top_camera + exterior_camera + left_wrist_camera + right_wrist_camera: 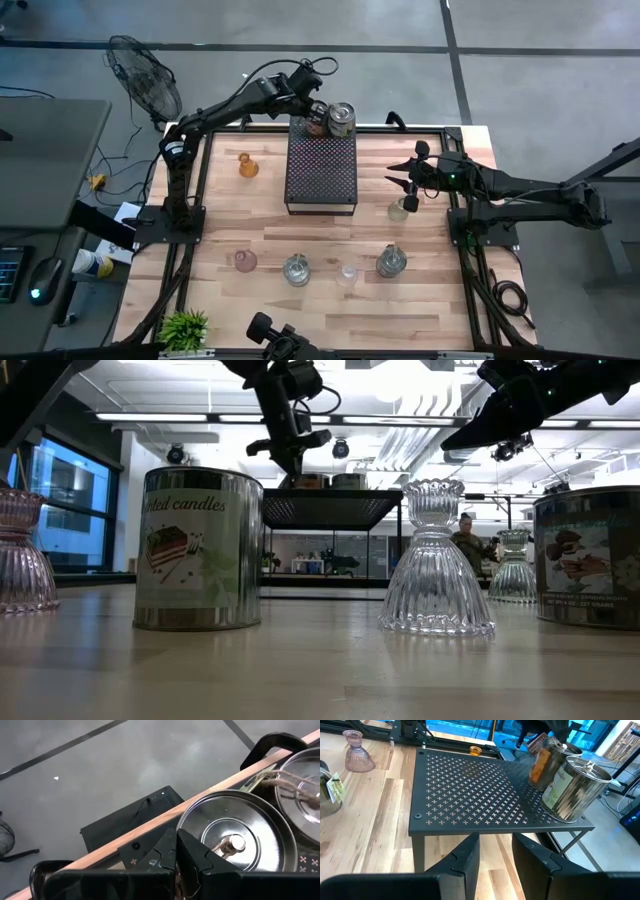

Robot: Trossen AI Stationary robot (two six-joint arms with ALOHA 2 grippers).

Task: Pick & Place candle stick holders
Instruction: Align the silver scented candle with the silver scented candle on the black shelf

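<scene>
On the table: clear glass candle stick holder [399, 209] stands just beside the right hand [410, 179].
Handling: rigid, slick, breakable; take it by the narrow neck.
Right hand: released, holding nothing.
Left hand [316, 112]: clenched over the silver tin [342, 118] on the black perforated tray [321, 170].

A tin [198, 550] is labelled "candles" in script.

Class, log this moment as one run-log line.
left end effector: shut, above tins on black tray | right end effector: open, empty, beside tray

four glass candle stick holders [296, 269] upright on the table; amber one [247, 166] apart.
</scene>
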